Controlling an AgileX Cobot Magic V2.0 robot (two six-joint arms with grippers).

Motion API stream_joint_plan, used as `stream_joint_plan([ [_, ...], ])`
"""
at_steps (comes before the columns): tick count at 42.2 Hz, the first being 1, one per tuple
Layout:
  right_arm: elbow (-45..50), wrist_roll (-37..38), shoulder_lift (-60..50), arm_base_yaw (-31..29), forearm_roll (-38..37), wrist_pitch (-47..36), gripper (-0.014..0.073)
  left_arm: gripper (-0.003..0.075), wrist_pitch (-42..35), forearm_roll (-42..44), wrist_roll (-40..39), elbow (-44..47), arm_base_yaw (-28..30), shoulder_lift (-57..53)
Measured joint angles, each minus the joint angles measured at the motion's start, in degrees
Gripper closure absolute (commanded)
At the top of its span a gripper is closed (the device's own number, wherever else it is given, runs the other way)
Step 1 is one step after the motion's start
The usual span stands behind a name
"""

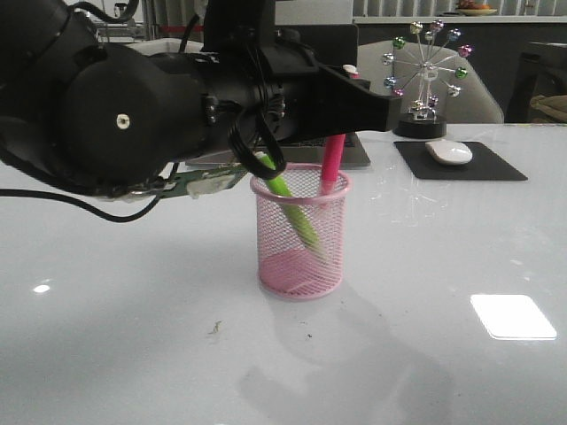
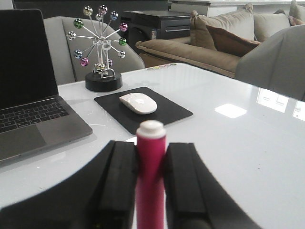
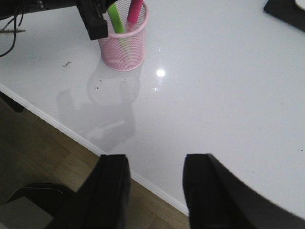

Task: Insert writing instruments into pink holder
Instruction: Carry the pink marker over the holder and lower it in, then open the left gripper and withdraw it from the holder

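Note:
The pink mesh holder (image 1: 300, 232) stands on the white table, also seen from the right wrist as the holder (image 3: 125, 44). A lime green marker (image 1: 292, 211) leans inside it. The hot pink marker (image 1: 331, 164) stands upright with its lower end inside the cup; its white end (image 2: 151, 128) shows between the fingers. My left gripper (image 2: 151, 164) is opening around the hot pink marker (image 2: 150, 181) directly above the cup. My right gripper (image 3: 155, 183) is open and empty over the table's near edge, well away from the cup.
Behind the cup sit a laptop (image 2: 28, 114), a black mouse pad (image 1: 458, 161) with a white mouse (image 1: 449, 152), and a ferris-wheel ornament (image 1: 423, 81). A cable (image 1: 89, 208) trails on the left. The table edge (image 3: 143, 183) drops to wooden floor.

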Motion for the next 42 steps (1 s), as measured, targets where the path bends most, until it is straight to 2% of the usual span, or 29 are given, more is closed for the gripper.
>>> stream_joint_plan([
  [11, 0.0, 0.0, 0.0, 0.0, 0.0, 0.0, 0.0201, 0.0395, 0.1, -0.1, 0.0, 0.0, 0.0, 0.0],
  [18, 0.0, 0.0, 0.0, 0.0, 0.0, 0.0, 0.0201, 0.0395, 6.8, -0.1, 2.2, -0.1, 0.0, -3.6],
  [21, 0.0, 0.0, 0.0, 0.0, 0.0, 0.0, 0.0201, 0.0395, 14.1, -0.1, 5.3, -0.8, 0.0, -7.1],
  [31, 0.0, 0.0, 0.0, 0.0, 0.0, 0.0, 0.0201, 0.0402, 54.8, 0.7, 8.9, -7.0, 0.0, -21.2],
  [34, 0.0, 0.0, 0.0, 0.0, 0.0, 0.0, 0.0201, 0.0402, 63.2, 1.6, 9.0, -8.3, 0.0, -25.0],
  [42, 0.0, 0.0, 0.0, 0.0, 0.0, 0.0, 0.0201, 0.0402, 75.9, 2.7, 9.2, -8.7, 0.0, -34.1],
])
